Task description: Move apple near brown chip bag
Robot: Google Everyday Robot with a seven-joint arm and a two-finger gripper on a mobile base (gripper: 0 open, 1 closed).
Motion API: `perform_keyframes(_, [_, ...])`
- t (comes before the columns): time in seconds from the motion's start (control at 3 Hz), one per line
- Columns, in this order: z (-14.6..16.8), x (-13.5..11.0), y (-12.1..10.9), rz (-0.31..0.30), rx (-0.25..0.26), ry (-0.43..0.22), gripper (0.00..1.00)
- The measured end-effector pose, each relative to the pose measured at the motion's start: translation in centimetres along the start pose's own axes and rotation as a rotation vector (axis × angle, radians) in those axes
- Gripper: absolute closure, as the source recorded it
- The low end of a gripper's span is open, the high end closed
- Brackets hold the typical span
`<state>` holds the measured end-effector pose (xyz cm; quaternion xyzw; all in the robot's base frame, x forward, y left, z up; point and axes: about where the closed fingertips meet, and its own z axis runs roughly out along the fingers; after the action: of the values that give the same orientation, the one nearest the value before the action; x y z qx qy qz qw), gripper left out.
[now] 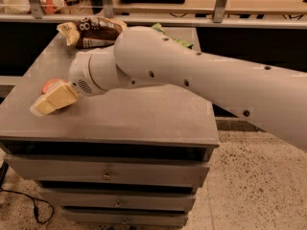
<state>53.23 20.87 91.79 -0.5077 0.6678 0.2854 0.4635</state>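
Observation:
The apple point(49, 85) sits near the left edge of the grey cabinet top point(144, 114), mostly hidden behind my gripper; only a red sliver shows. My gripper point(48, 102), with cream-coloured fingers, reaches left over the apple, right at it. The brown chip bag point(91, 31), dark brown with tan ends and white lettering, lies at the far back left of the top. My big white arm point(192, 80) crosses the view from the right.
A green bag point(168, 35) lies at the back, mostly hidden behind my arm. The cabinet has drawers point(108, 174) below. A wooden shelf with metal posts point(220, 4) runs behind. A black cable point(29, 202) lies on the speckled floor at the left.

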Motion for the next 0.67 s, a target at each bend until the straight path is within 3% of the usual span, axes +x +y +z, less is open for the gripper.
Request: perform_keyframes(0.67, [7.5, 0.6, -1.2, -0.029, -0.060, -0.015, 0.00])
